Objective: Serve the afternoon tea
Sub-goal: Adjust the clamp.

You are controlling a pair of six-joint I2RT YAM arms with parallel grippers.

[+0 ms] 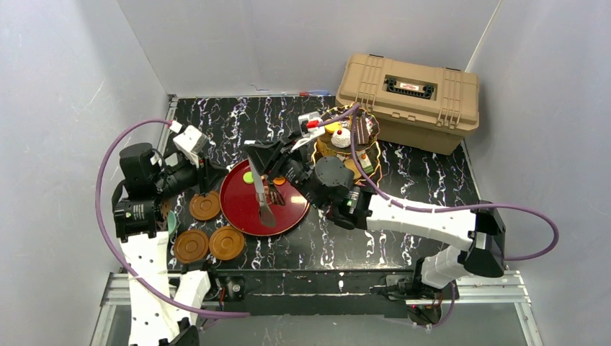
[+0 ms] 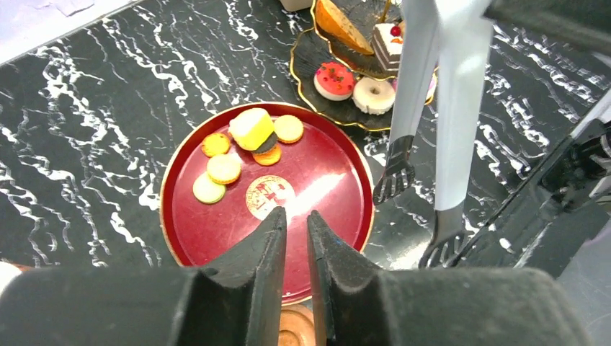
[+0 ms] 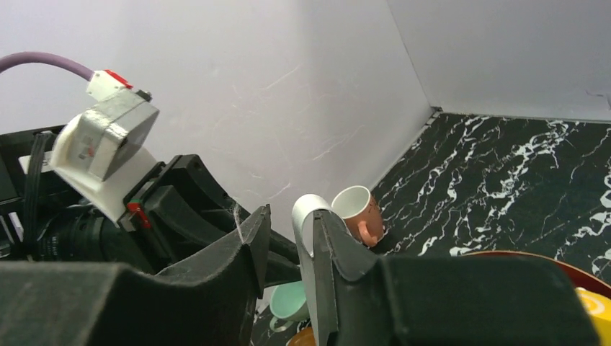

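Observation:
A red plate [image 1: 248, 209] holds a yellow cake [image 2: 252, 130] and several small round biscuits [image 2: 224, 169]. The dark two-tier stand [image 1: 326, 153] behind it carries cakes, among them a red one [image 2: 335, 79] and a white ring [image 2: 374, 94]. My right gripper [image 1: 270, 164] is shut on the bent end of the metal tongs [image 3: 308, 213], whose tips hang over the plate [image 1: 265, 210]. My left gripper [image 2: 295, 216] hovers by the plate's left edge, empty, its fingers almost touching. A pinkish cup [image 3: 358, 213] stands upright by the left wall. A teal cup [image 3: 292, 299] sits nearer.
Three brown saucers [image 1: 204, 205] [image 1: 191, 246] [image 1: 227, 243] lie left of and in front of the plate. A tan plastic case [image 1: 411, 97] stands at the back right, just behind the stand. Grey walls close in the left, back and right sides.

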